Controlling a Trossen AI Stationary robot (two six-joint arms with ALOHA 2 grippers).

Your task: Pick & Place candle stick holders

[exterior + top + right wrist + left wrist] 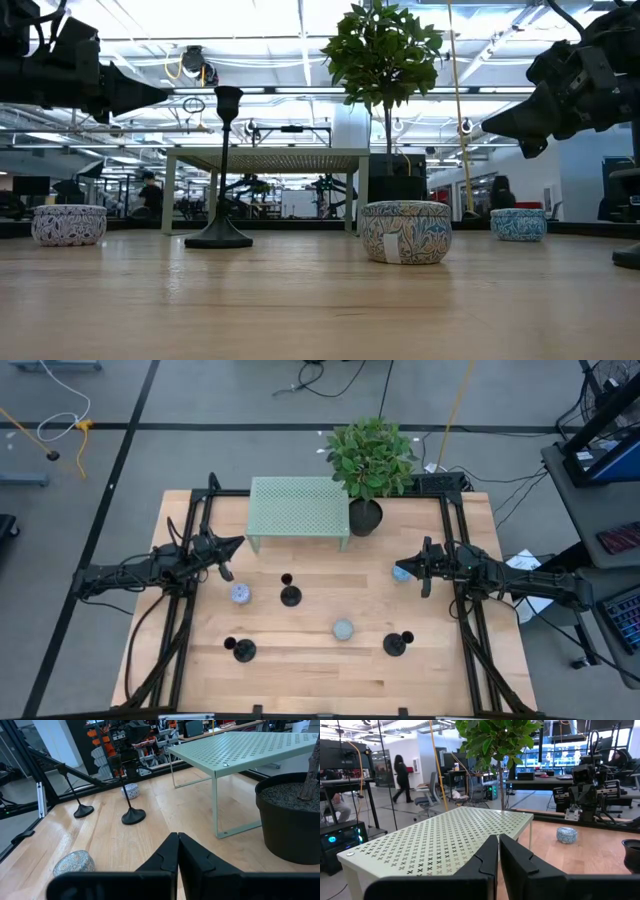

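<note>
Candle stick holders stand free on the wooden table [330,670], none of them gripped. Nearest the front edge are two: one at front left [243,650] and one at front right [396,644], with a small patterned tin [343,629] between them and slightly farther back. The third holder [290,595] stands upright nearer the middle, just beside a second patterned tin [240,594]; in the low view its thin stem and cup top rise from a round disc base [218,237].

Farther back, the left gripper [232,547] hangs above the table close to the green mesh shelf's left end, its fingers [487,857] pressed together and holding nothing. Opposite it, the right gripper [408,563] hovers over the right side, fingers [170,852] likewise pressed together and empty, with a third patterned tin [401,573] just beside its tip.

Beyond them the green perforated shelf [299,508] stands at the back of the table, and the potted plant [368,470] sits just beside its right end.
</note>
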